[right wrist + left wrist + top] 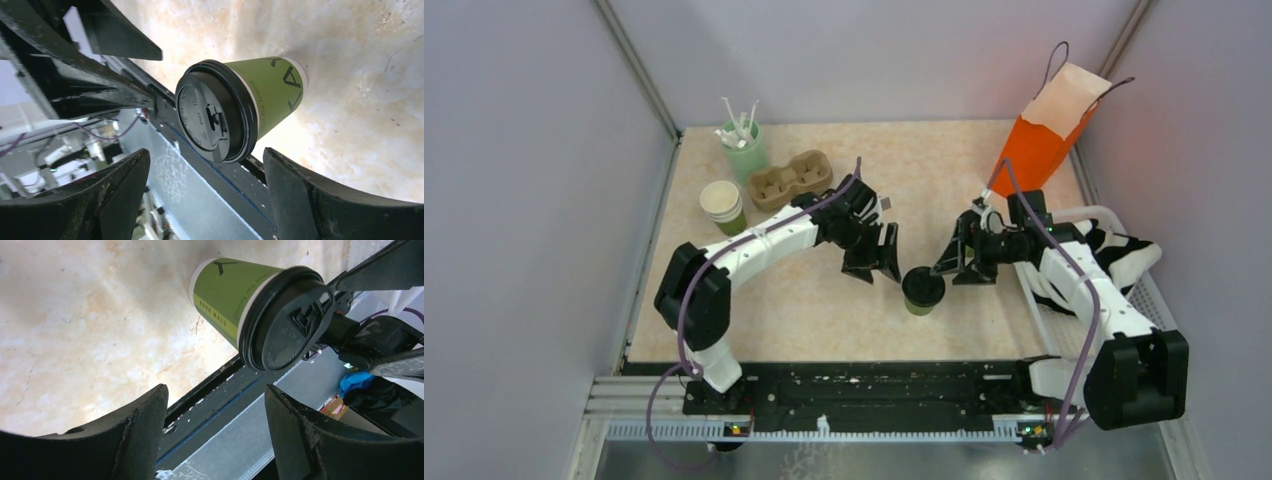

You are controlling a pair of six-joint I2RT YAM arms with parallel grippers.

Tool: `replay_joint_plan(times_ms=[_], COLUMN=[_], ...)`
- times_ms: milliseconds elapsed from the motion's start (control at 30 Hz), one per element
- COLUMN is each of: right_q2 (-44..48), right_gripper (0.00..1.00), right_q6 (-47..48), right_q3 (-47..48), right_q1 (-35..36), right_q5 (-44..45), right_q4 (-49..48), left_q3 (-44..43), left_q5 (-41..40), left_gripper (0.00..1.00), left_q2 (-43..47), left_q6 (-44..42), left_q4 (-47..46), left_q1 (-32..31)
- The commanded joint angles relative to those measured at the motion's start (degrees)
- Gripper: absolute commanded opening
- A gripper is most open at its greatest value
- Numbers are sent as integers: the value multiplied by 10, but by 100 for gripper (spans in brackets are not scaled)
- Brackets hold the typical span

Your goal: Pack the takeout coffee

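The takeout coffee (922, 290), an olive-green cup with a black lid, stands upright on the table between both arms. My left gripper (871, 262) hangs just to its left, jaws open and empty, a small gap from the cup. My right gripper (965, 262) hangs just to its right, also open and empty. From the left wrist the cup (240, 300) lies ahead of the open gripper (216, 405), not between the fingers. In the right wrist view the lidded cup (235, 107) sits beyond the open gripper (206, 167).
An orange paper bag (1044, 135) stands open at the back right. A cardboard cup carrier (790, 180), a lidless cup stack (722, 207) and a pale-green cup of white sticks (744, 145) sit at the back left. A white wire basket (1114, 260) lies on the right.
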State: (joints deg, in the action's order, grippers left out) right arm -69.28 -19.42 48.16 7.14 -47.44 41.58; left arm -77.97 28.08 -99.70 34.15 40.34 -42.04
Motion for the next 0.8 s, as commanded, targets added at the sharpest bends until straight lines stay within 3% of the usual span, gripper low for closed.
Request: replay_joint_plan(times_ms=[0,133,333,767], right_q2=[32,-3,-83,-127], right_gripper=[86,92,95,97], right_q6=[21,33,31,33], right_q3=[83,172,248,276], right_q1=[66,208,333,378], right_q5=[132,385,571,521], right_q4=[77,157,215,180], left_q3=[-31,-33,-6,66], left_q5=[-50,-103,-136,-138], left_gripper=[78,82,85,85], left_q2=[71,120,193,282], left_q6=[-21,-25,-6,26], left_q4=[49,70,67,60], left_q1=[-1,0,1,1])
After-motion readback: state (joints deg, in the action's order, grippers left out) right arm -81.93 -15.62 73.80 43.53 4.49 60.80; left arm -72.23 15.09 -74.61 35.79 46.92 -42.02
